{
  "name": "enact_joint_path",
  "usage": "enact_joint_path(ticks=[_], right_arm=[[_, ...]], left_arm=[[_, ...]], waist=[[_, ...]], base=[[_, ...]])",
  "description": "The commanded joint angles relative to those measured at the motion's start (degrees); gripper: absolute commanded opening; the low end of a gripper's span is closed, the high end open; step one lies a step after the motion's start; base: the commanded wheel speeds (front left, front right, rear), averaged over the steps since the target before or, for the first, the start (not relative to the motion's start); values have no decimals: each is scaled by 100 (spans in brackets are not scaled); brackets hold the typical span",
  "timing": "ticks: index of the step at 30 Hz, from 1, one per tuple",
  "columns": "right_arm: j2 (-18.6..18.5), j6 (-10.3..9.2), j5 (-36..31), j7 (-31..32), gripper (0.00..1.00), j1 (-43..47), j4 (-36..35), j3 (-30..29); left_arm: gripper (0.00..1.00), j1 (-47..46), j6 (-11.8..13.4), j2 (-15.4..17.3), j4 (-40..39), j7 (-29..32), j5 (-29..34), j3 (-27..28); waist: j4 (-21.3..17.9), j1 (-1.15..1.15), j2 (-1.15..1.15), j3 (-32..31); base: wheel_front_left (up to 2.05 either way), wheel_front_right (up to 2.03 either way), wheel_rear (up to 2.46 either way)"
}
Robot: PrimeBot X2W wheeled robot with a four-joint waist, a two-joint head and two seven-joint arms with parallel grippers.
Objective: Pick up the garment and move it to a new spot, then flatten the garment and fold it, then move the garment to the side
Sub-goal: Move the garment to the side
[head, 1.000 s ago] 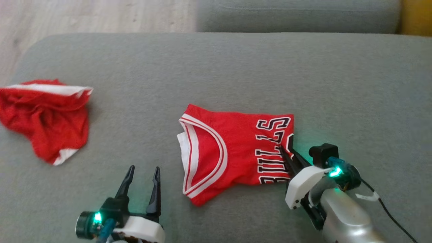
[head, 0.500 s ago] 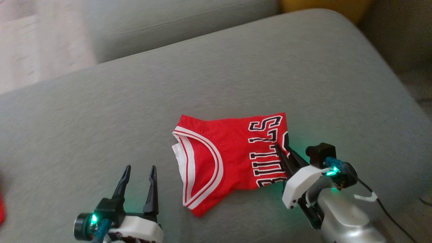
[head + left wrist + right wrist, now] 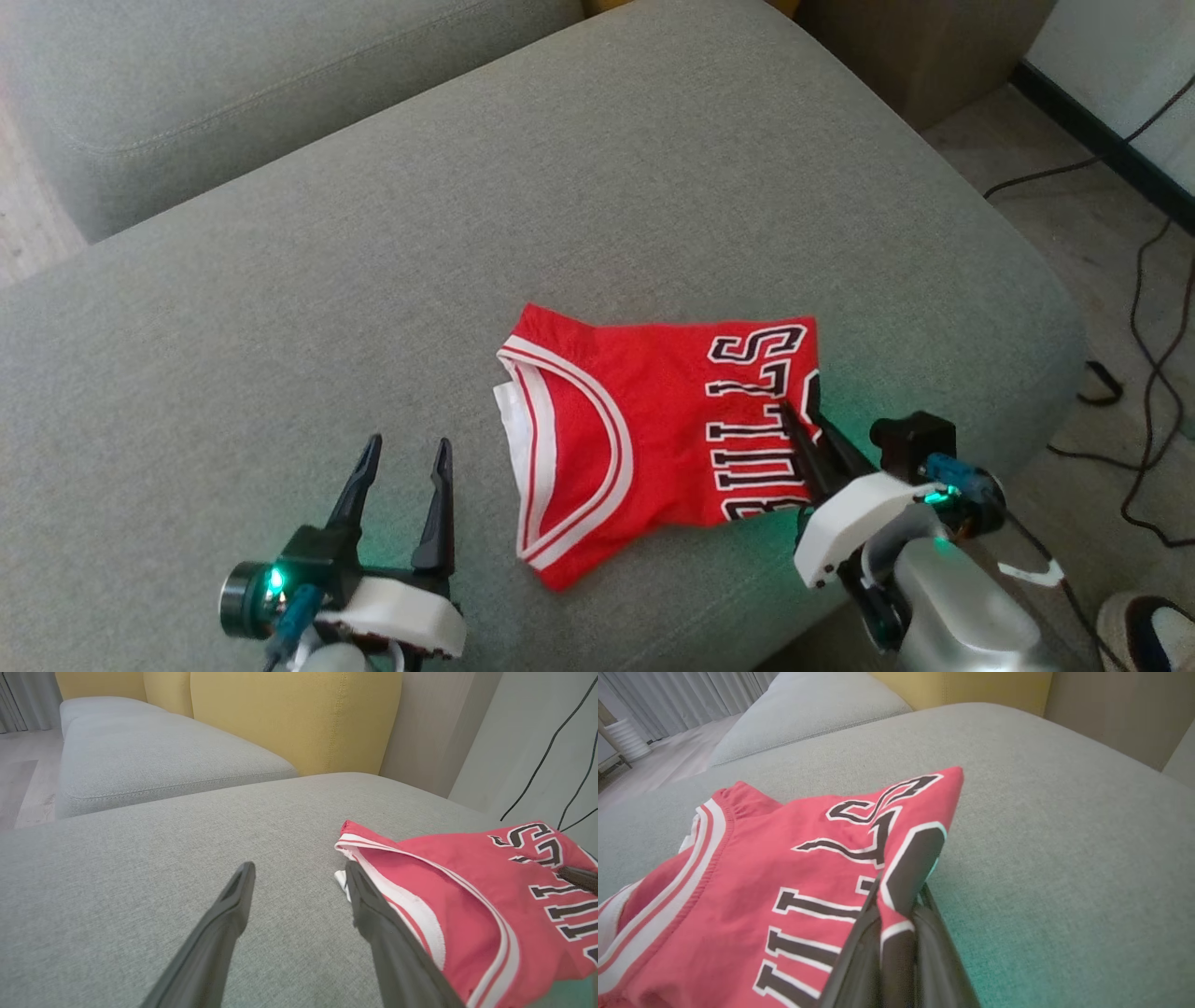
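The right arm reaches in from the head view's lower right, and the right gripper [image 3: 799,413] has its jaws pinched narrow on a raised fold at the lettered edge of the folded red garment [image 3: 644,439], which lies toward the right end of the grey sofa seat [image 3: 280,308]; the left gripper [image 3: 408,446] sits low just left of the garment, jaws wide and empty. The right wrist view shows fabric clamped between the fingers [image 3: 854,961], the left wrist view adds yellow back cushions [image 3: 294,714], the head view cables [image 3: 1103,381] and a shoe [image 3: 1144,630] on the floor
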Motion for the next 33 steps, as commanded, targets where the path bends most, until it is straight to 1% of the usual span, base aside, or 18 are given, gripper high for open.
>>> enact_joint_path(ticks=[1, 6, 8, 10, 14, 17, 20, 24, 26, 29, 30, 31, 33], right_arm=[[14, -4, -107, -80, 0, -223, -171, 69], [-47, -4, -282, -42, 0, -623, -6, 269], [-159, -4, -318, -13, 0, -943, 85, 284], [-318, -4, -423, 14, 0, -1291, 194, 349], [-623, -4, -309, 161, 0, -1986, 524, 297], [-975, -4, -391, 226, 0, -2543, 847, 220], [-1348, -4, -537, 260, 0, -3034, 1266, -21], [-1835, -4, -853, 269, 0, -3570, 1855, -583], [-2017, -4, -1059, 261, 0, -3759, 2070, -831], [-2230, -4, -1391, 191, 0, -3953, 2213, -1184], [-2263, -4, -1494, 144, 92, -3984, 2225, -1322], [-2254, -4, -1567, 111, 100, -4000, 2241, -1466], [-2181, -4, -1685, 46, 100, -4005, 2240, -1715]], left_arm=[[100, -173, 12, 11, -136, -56, -18, 112], [100, -97, 31, 11, -143, -56, -55, 140], [100, -143, -1, 11, -142, -56, 41, 139], [100, -217, -32, 11, -150, -56, 124, 144], [100, -354, -122, 11, -139, -56, 287, 148], [100, -459, -177, 14, -148, -56, 442, 190], [100, -554, -226, 25, -173, -56, 557, 257], [100, -669, -278, 28, -213, -56, 657, 315], [100, -727, -295, 28, -224, -56, 691, 338], [100, -793, -317, 27, -244, -56, 733, 368], [100, -804, -319, 26, -245, -56, 742, 383], [100, -811, -319, 26, -246, -56, 749, 397], [100, -816, -316, 24, -244, -56, 747, 428]], waist=[[9, 0, 0, 5], [76, 0, 0, 49], [215, 0, 0, 153], [392, 0, 0, 259], [738, 0, 0, 510], [974, 0, 0, 701], [1180, 0, 0, 872], [1388, 0, 0, 1070], [1457, 0, 0, 1154], [1517, 0, 0, 1256], [1526, 0, 0, 1272], [1531, 0, 0, 1281], [1537, 0, 0, 1276]], base=[[0, 0, 0], [0, 0, 0], [0, 0, 0], [0, 0, 0], [0, 0, 0], [0, 0, 0], [0, 0, 0], [0, 0, 0], [0, 0, 0], [0, 0, 0], [0, 0, 0], [0, 0, 0], [0, 0, 0]])
